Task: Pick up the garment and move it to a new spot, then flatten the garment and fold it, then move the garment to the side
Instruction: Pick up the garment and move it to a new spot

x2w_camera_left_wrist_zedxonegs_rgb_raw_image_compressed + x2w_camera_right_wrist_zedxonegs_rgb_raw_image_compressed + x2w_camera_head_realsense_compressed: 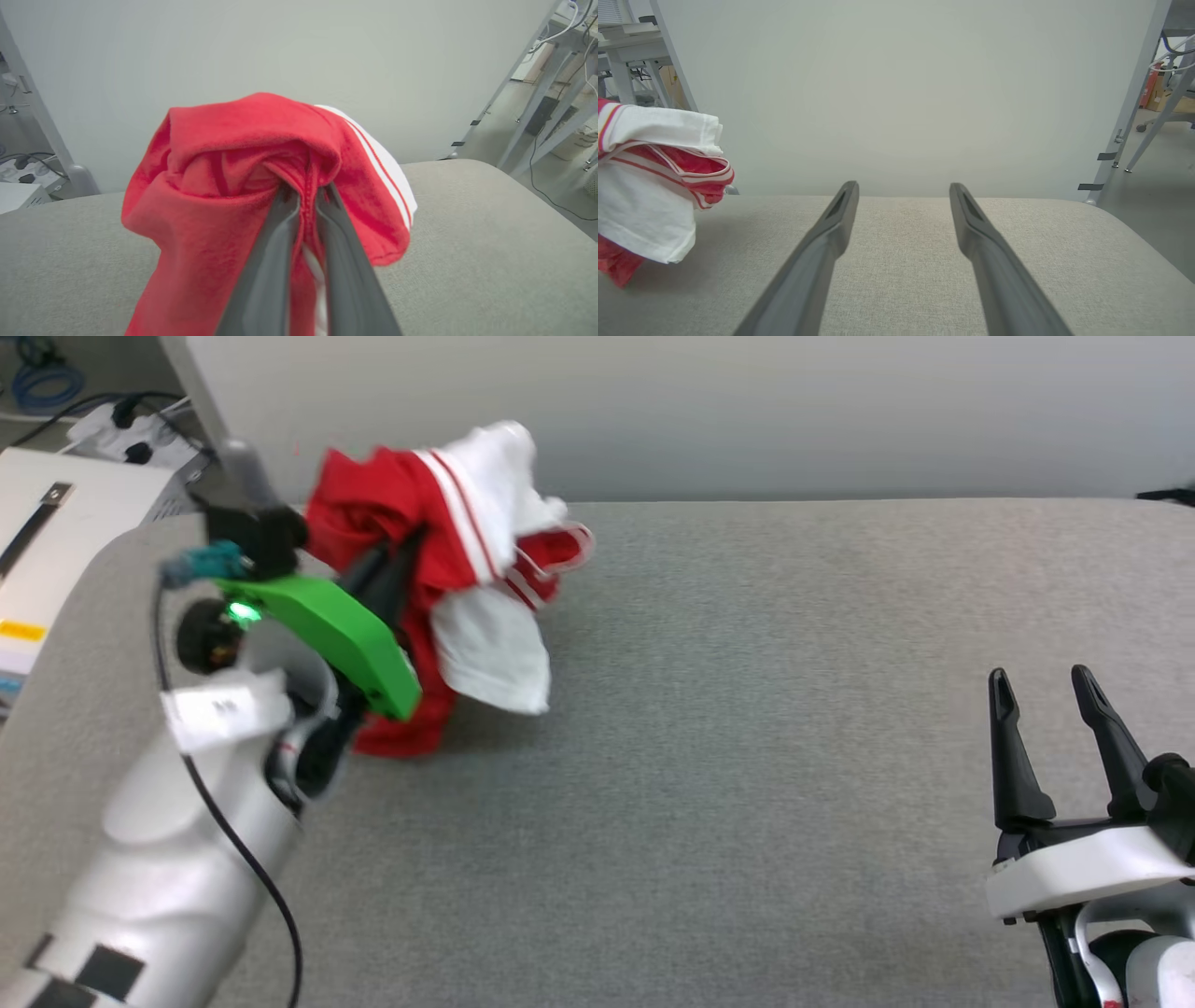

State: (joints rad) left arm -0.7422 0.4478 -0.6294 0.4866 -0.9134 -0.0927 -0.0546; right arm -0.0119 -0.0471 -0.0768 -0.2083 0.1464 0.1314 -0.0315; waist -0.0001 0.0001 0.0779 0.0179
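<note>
One pair of left fingers (271, 261), far left, clamped together on a red fold. One garment (448, 551), red with white sleeves and striped trim, bunched and hanging from that grip at the far left; whether its lowest fold touches down cannot be told. One grey surface (747, 756). One pair of right fingers (1011, 756), near right, spread apart, holding nothing.

Step judged: carrying to a new spot. Next calls for lowering, release, then spreading flat.

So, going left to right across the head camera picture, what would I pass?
left forearm → garment → bare stretch of grey table → right gripper
</note>
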